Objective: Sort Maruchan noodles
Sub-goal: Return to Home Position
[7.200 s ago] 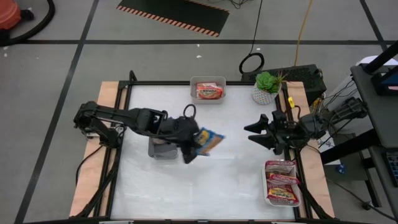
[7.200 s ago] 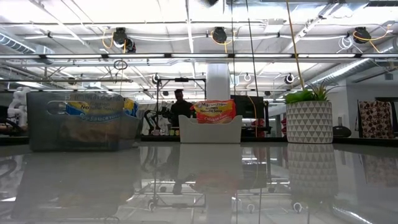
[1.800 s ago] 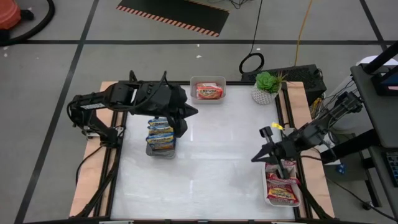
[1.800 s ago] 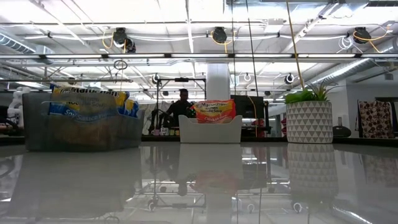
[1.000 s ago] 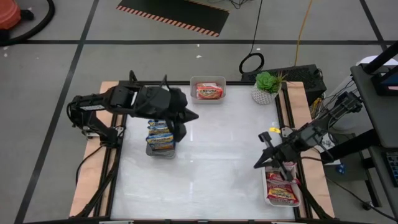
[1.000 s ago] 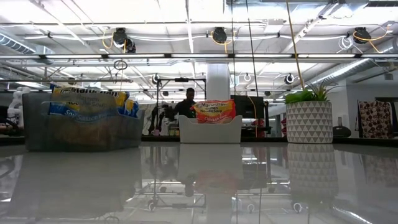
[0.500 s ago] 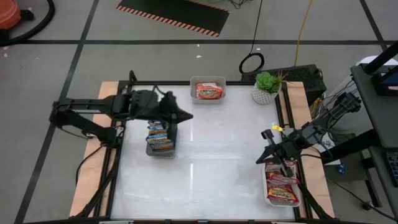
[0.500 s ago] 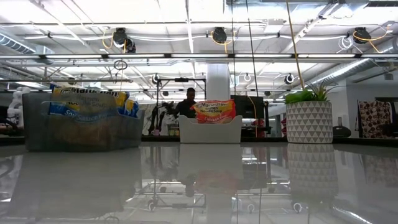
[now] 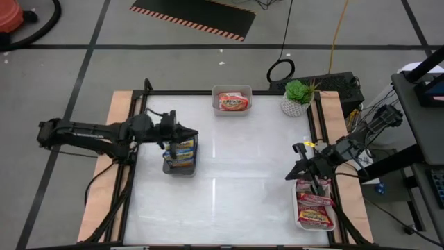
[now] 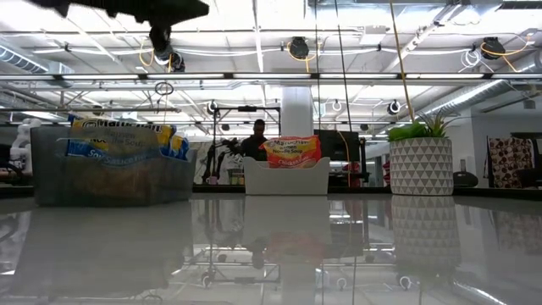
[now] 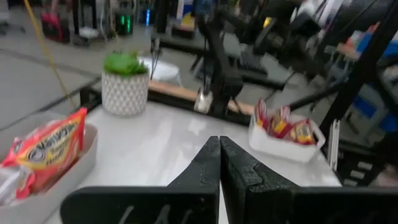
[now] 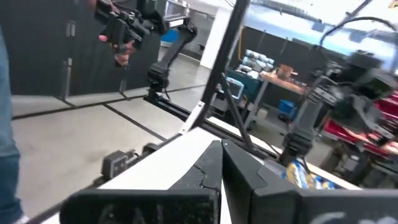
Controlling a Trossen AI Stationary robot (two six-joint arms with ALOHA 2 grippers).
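Note:
Blue-and-yellow noodle packets (image 9: 182, 150) are stacked in a grey tray (image 9: 171, 171) at the table's left. An orange packet (image 9: 233, 102) lies in a white tray (image 9: 232, 113) at the far edge. Red-and-silver packets (image 9: 314, 205) fill a white tray (image 9: 300, 223) at the near right. My left gripper (image 9: 193, 134) is shut and holds nothing, hovering over the far end of the grey tray. In its wrist view the left gripper (image 11: 219, 155) points level across the table. My right gripper (image 9: 289, 176) is also shut and holds nothing, above the table beside the right tray.
A potted plant (image 9: 296, 98) stands at the far right corner. A bare white tabletop (image 9: 236, 180) spreads between the three trays. In the low view, a person (image 10: 256, 140) shows in the room beyond the table.
My left gripper has drawn back toward the table's left edge, levelling out, so that its arm now shows at the top of the low view. It has shut. The packet it held now lies in the grey tray, and the trays have kept their places.

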